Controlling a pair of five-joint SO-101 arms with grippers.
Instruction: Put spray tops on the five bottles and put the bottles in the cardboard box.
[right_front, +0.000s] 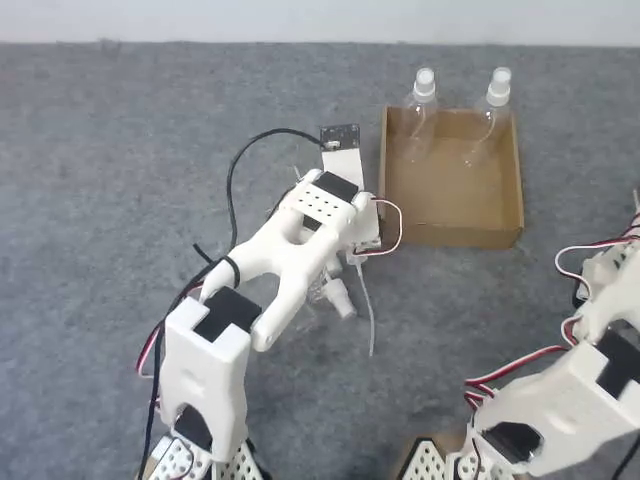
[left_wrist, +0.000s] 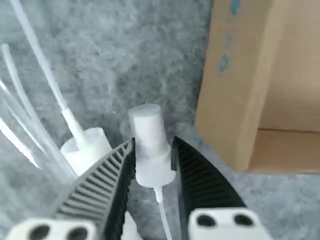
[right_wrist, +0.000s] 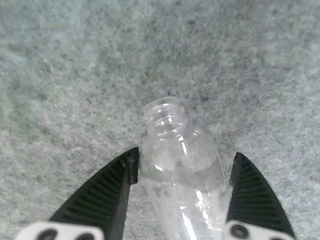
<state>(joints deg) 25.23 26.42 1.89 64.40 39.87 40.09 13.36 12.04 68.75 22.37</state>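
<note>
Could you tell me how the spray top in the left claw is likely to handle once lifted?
The spray top looks like small plastic, so probably light. Its thin dip tube likely flexes and may snag. The left claw pinches its smooth round body, so it might twist.

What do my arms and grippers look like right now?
The left arm and right arm are white plastic with black motor blocks and red-and-white wires; the left adds a black cable. Left gripper and right gripper have black, ridged, tapered fingers.
</note>
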